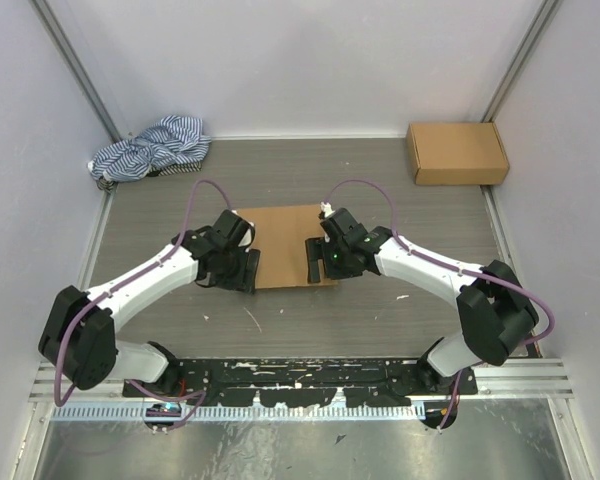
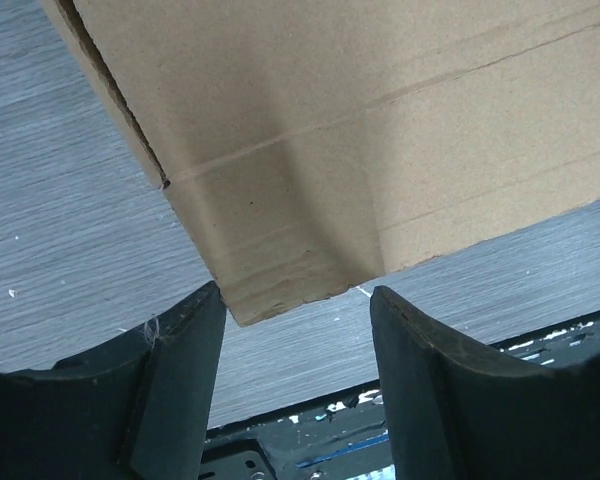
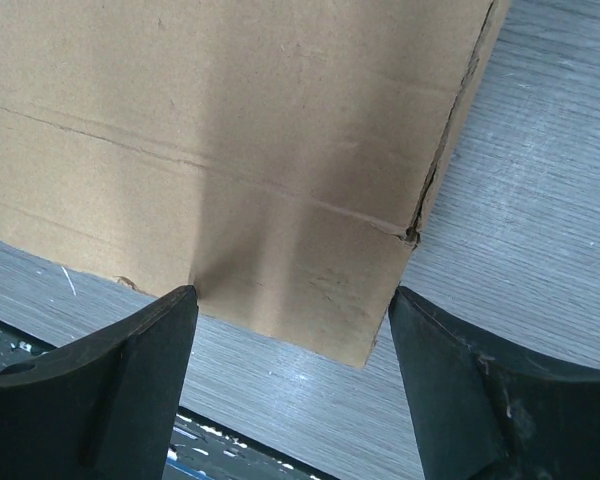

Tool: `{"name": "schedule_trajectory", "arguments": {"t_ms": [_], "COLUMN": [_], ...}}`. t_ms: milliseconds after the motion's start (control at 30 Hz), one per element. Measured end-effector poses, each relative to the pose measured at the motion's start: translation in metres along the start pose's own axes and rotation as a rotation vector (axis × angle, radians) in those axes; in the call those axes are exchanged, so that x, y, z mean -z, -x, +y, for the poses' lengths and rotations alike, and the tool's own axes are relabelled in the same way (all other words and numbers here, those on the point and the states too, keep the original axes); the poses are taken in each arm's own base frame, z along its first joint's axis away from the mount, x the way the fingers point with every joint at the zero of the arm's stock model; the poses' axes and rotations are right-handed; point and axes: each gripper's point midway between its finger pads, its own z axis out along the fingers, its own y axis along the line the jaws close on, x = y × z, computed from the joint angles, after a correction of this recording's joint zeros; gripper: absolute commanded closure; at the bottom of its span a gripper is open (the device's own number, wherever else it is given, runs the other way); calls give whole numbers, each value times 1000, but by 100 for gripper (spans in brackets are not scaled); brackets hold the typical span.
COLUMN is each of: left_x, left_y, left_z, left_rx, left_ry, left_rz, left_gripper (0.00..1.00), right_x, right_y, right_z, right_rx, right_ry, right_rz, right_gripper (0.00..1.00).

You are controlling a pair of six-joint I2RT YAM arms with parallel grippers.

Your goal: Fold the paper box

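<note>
Grey wood-grain table [image 1: 380, 310] between pale walls. The paper box [image 1: 285, 235] lies at its middle, already formed into a box, side walls standing under the lid panel but with the near flap still sticking out, so the folding looks well along. The left tool [image 1: 246, 268] and right tool [image 1: 316, 262] sit at its near corners, both spread wide and gripping nothing, with a corner in each one's gap.
</note>
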Motion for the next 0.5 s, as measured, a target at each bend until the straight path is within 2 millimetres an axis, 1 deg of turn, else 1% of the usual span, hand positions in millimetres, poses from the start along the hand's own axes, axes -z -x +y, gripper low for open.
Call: {"name": "schedule_trajectory", "arguments": {"t_ms": [300,500], "left_x": [-16,-26], "left_y": [-6,-7], "left_z": [2,6], "left_rx": [9,19], "left_ry": [7,29], "left_rz": [23,17], "left_gripper": [36,38], "right_x": [-1,-8], "right_y": [0,-4], "right_z": [-2,-7], "right_rx": [2,2], "right_ry": [-7,-14], "right_rz": [-7,-14], "right_gripper": [19,19]}}
